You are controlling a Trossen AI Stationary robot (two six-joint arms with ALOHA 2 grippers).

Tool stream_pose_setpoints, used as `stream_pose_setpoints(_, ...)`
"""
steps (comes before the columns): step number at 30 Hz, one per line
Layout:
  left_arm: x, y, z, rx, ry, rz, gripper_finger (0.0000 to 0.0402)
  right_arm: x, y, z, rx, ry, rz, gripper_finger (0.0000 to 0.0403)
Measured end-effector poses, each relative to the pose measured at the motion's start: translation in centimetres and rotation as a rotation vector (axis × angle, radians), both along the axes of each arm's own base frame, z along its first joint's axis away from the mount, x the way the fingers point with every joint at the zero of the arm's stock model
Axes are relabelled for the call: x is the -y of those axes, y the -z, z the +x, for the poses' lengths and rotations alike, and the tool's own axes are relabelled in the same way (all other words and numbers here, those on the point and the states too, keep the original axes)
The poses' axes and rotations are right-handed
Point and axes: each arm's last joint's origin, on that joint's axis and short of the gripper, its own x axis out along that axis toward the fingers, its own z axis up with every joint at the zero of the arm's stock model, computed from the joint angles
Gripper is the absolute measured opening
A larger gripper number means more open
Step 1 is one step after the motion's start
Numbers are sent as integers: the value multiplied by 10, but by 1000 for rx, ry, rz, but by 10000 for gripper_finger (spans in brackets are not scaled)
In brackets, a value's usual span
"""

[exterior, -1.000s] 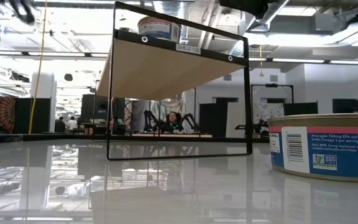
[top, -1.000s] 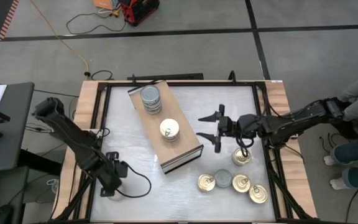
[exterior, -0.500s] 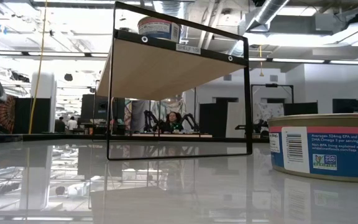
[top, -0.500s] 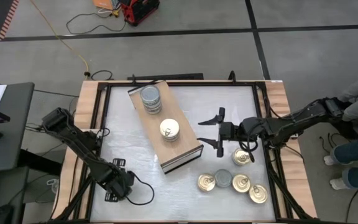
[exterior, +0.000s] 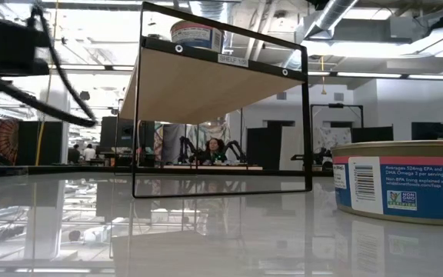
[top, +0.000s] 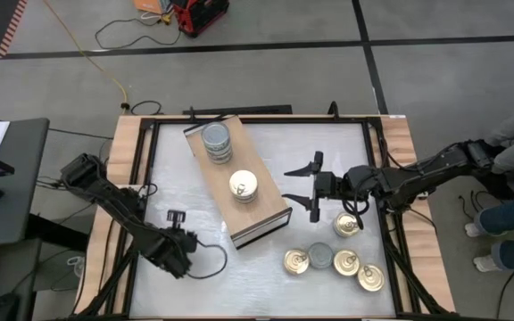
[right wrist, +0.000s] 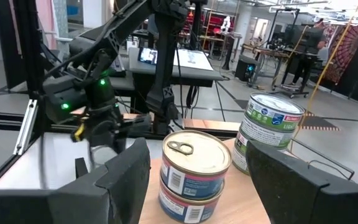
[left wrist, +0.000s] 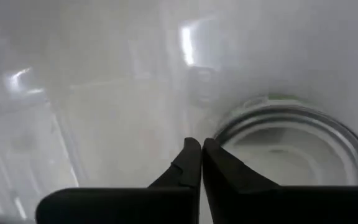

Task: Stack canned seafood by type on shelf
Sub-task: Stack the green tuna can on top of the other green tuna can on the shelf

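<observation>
The shelf (top: 259, 217) lies slantwise across the table's middle. On it stand a stack of silver-topped tins (top: 217, 141) toward the far end and a gold-topped stack of two (right wrist: 194, 174) near its middle. Several more tins lie on the table at the near right, four gold-topped (top: 346, 224) and one silver-topped (top: 320, 258) among them. My right gripper (top: 286, 183) hovers open just right of the shelf, pointing at the gold-topped stack without touching it. My left gripper (top: 175, 217) is shut over the table, left of the shelf's near end.
The low view looks through the shelf's dark-framed open end (exterior: 221, 115) and shows a blue-labelled tin (exterior: 402, 181) close by at the right. The left wrist view shows a blurred round rim (left wrist: 291, 134) beyond the shut fingers. A person's legs (top: 507, 241) are beyond the table's right edge.
My left gripper has turned a little. Its wrist has shifted a little toward the shelf. The tins and the shelf have stayed where they were.
</observation>
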Motion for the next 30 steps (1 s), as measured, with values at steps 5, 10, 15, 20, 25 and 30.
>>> stream_pose_setpoints(5,-10,-13,-3,-44,-66,79,1,0,1,1,-8,0,1,291)
stream_pose_setpoints(10,-3,-34,-4,-28,-96,-96,2,0,2,1,-11,1,9,291)
stream_pose_setpoints(15,-7,-36,-8,35,-270,-105,11,0,2,1,-9,2,22,291)
stream_pose_setpoints(20,-15,-32,-15,99,-270,-128,58,-4,2,0,-8,-18,26,291)
stream_pose_setpoints(25,-30,-20,-25,151,-293,-250,98,-7,1,0,-2,-31,10,291)
stream_pose_setpoints(30,-47,-11,-37,194,-329,-298,106,-7,0,0,7,-29,2,291)
